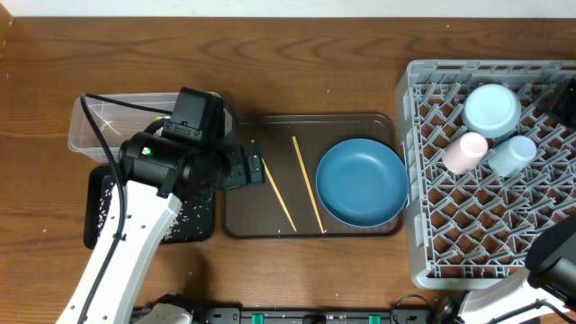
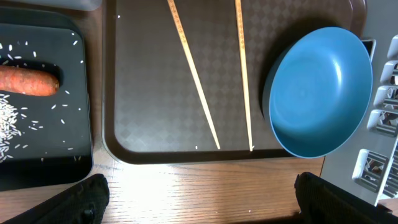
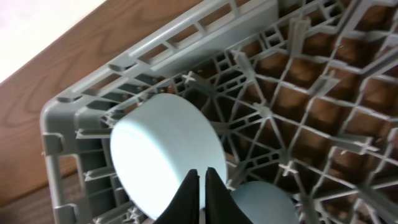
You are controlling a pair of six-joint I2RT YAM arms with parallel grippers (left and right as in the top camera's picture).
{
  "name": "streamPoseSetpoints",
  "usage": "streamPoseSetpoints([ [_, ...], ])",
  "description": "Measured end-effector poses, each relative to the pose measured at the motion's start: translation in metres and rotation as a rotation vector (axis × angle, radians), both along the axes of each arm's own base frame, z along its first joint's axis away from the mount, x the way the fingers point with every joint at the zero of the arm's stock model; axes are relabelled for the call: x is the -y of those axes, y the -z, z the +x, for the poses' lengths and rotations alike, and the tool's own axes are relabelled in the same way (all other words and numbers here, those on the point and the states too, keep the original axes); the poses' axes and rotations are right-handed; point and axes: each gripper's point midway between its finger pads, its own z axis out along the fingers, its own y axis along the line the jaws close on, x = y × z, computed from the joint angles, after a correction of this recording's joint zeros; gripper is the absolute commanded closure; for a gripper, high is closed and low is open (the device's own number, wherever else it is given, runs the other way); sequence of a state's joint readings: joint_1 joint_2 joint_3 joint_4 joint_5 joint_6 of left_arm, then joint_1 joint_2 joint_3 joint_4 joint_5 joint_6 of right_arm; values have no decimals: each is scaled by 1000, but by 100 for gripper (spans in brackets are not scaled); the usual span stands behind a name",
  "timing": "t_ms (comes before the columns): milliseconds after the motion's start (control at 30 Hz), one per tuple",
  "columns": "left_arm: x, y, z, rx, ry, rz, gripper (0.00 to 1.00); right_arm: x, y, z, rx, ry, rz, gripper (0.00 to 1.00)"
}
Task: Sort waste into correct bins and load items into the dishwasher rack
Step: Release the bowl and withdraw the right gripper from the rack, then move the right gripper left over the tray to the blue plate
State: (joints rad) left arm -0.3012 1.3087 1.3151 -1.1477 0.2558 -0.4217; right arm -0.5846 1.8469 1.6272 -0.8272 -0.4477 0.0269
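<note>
Overhead view shows a brown wooden table [image 1: 297, 54] with strong grain, and a thin pale strip runs along the top edge of the frame. At the right stands the grey dishwasher rack [image 1: 416, 180]. In its upper part are the pale blue bowl [image 1: 491, 110], upside down, the pink cup [image 1: 464, 151] and the light blue cup [image 1: 513, 155], close together.

In the middle lies the brown serving tray [image 1: 270, 130]. It carries the blue plate [image 1: 362, 182] on its right half and the 2 chopsticks [image 1: 306, 184] on its left half, both loose and a little slanted.

At the left are the clear tub [image 1: 94, 126] and, below it in the frame, the black tray [image 1: 94, 216] with rice grains [image 1: 184, 216]. In the left wrist view the orange carrot piece [image 2: 28, 82] lies on this black tray.

The left gripper [image 2: 199, 205] hangs over the left side of the serving tray with its 2 fingers [image 2: 81, 202] wide apart and nothing between them.

In the right wrist view the right gripper [image 3: 200, 186] is over the upturned bowl in a corner of the rack, its fingers pressed together and holding nothing.
</note>
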Motion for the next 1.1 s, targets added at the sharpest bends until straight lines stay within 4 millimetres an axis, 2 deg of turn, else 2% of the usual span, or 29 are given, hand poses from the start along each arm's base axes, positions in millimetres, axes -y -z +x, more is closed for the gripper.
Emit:
streamPoseSetpoints([
  [100, 0, 0, 0, 0, 0, 0, 2, -9, -2, 2, 11, -13, 44, 90],
  [267, 0, 0, 0, 0, 0, 0, 2, -31, -3, 3, 8, -63, 100, 99],
  [333, 0, 0, 0, 0, 0, 0, 2, -40, -3, 5, 7, -91, 103, 99],
  [600, 0, 0, 0, 0, 0, 0, 2, -61, 6, 13, -36, -179, -22, 99],
  [800, 0, 0, 0, 0, 0, 0, 2, -61, 21, 16, -79, -176, -132, 99],
  [1100, 0, 0, 0, 0, 0, 0, 2, -30, 61, -5, -210, -79, -291, 99],
])
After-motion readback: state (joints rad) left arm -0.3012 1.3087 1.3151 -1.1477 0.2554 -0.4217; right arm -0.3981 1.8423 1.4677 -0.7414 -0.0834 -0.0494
